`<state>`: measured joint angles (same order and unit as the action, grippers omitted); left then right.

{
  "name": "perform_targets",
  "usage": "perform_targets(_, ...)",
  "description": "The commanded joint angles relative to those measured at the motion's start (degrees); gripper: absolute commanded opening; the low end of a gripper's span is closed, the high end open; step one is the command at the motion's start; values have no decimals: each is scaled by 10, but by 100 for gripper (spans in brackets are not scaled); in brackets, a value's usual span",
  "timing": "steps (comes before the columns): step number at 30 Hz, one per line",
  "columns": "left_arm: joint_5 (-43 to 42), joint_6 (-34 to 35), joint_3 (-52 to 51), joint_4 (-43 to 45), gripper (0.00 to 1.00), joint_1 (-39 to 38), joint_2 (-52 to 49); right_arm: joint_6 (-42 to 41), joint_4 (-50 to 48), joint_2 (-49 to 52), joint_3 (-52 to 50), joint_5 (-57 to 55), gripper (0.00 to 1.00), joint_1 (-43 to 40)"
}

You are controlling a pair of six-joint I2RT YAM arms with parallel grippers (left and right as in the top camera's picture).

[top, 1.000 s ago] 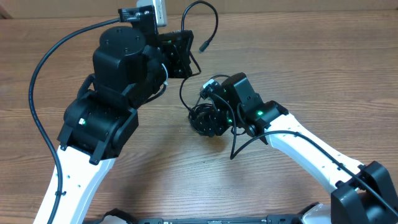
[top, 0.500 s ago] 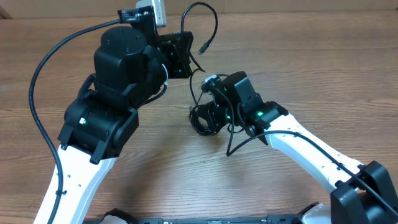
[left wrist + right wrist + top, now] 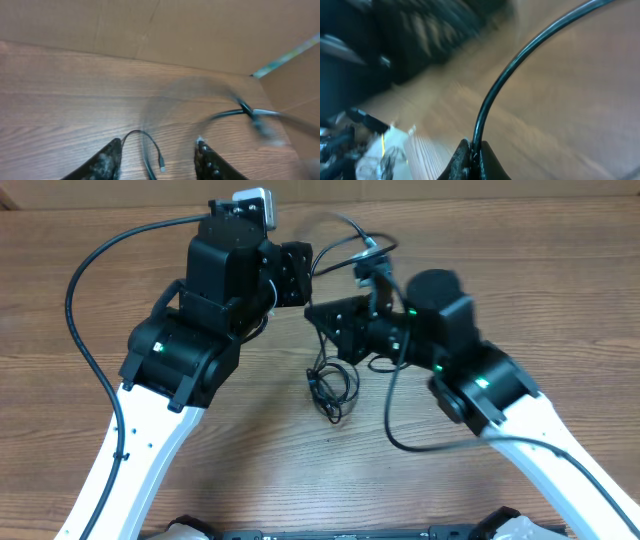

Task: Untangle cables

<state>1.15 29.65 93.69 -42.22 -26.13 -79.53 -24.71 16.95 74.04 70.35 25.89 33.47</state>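
Pulling-apart step: right tool (image 3: 472,155) pinches one strand of the cables (image 3: 322,383), left tool (image 3: 159,147) hangs half-open and empty, probably needs another strand next.

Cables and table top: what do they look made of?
The cables look like plastic- or rubber-jacketed cord, glossy black: a pale highlight runs along the strand in the right wrist view. The table looks like wood or wood-pattern laminate, brown with grain lines and a low sheen; which of the two I cannot tell.
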Motion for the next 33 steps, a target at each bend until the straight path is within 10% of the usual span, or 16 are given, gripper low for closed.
perform_targets(1, 7, -16, 10, -11, 61, 3, -2, -10, -46, -65, 25, -78, 4, 2)
perform_targets(5, 7, -16, 10, -26, 99, 3, -2, -12, -107, -113, 25, -161, 4, 2)
perform_targets(18, 35, -26, 10, -64, 100, 19, -2, -325, -103, -77, 25, -288, 4, 3)
perform_targets(28, -188, -2, 10, -97, 100, 175, -10, -286, 23, 63, 25, -334, 4, 3)
perform_targets(33, -193, -101, 10, -154, 100, 181, -18, -148, 82, 124, 25, -395, 4, 2)
